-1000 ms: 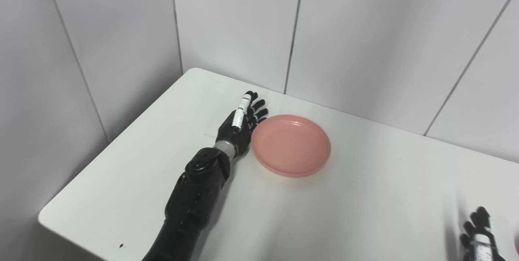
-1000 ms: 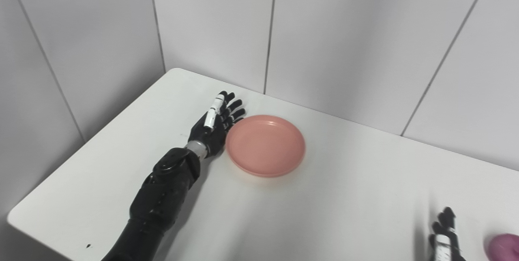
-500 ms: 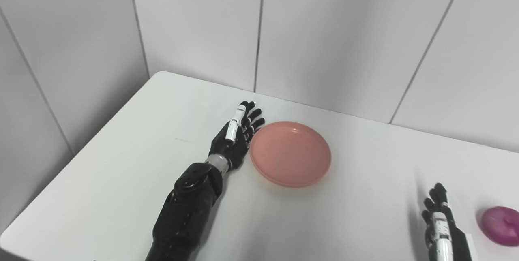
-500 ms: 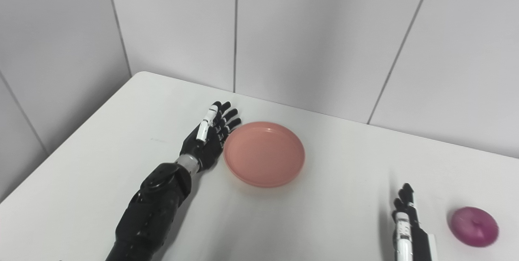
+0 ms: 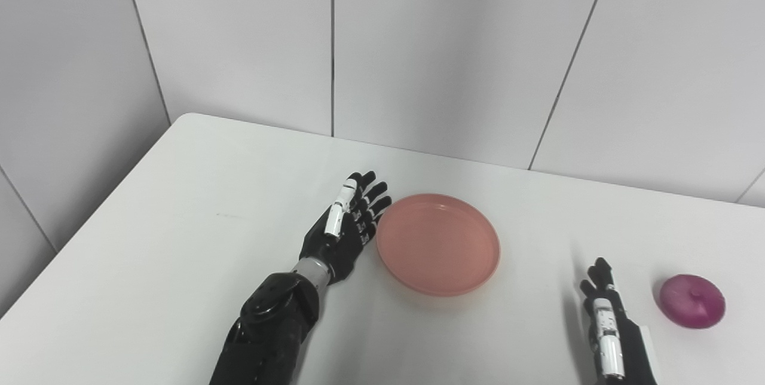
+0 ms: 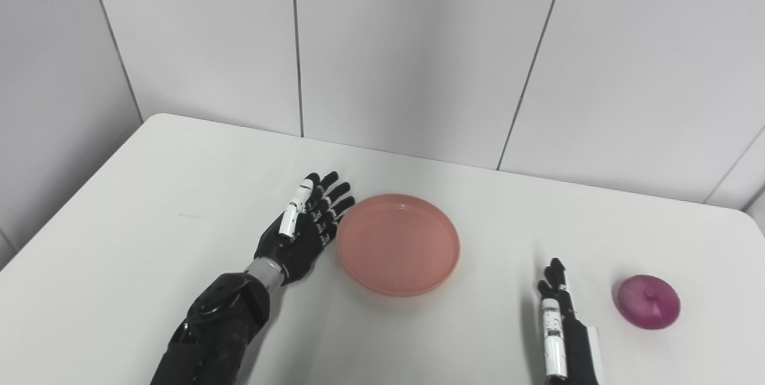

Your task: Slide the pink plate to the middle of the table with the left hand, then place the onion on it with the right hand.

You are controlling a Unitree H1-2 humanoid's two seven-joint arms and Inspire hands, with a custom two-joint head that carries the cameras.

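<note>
The round pink plate [image 5: 438,243] lies flat on the white table [image 5: 179,205], with nothing on it. My left hand [image 5: 345,229] stands edge-on right beside the plate's left rim, open, fingers straight and pointing away from me; whether it touches the rim I cannot tell. A purple onion [image 5: 691,301] rests on the table at the right. My right hand [image 5: 605,319] is open near the bottom edge, fingers stretched out, a short gap left of the onion [image 6: 648,302] and holding nothing.
Grey panelled walls [image 5: 418,44] rise close behind the table's far edge and along its left side. The table's rounded far right corner [image 6: 744,213] shows in the right eye view.
The camera has panned right, bringing the onion and right hand fully into view. The plate and left hand have kept their places relative to each other.
</note>
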